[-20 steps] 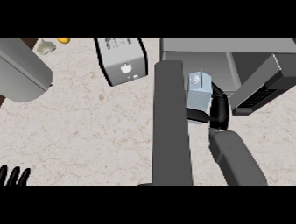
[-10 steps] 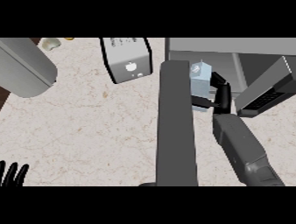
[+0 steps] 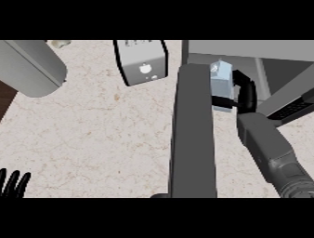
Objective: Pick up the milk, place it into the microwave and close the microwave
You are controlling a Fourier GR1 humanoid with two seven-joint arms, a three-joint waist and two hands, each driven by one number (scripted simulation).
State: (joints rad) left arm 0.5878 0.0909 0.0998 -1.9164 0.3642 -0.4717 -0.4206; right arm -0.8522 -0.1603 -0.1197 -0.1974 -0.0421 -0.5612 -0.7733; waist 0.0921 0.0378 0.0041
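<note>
The right hand (image 3: 244, 93) has its fingers curled round the milk (image 3: 221, 86), upright at upper right, just before the microwave (image 3: 283, 60) opening. The left hand (image 3: 5, 183) rests open at lower left.

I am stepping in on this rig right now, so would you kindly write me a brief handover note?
Right hand: curled round the milk carton, held upright at the microwave opening.
Left hand: open, resting at the view's lower left edge.
Microwave door: open, swung out toward the robot, just left of the carton.
Done: milk picked up and brought to the opening.
Left: set the milk inside, let go, withdraw, close the door.
</note>
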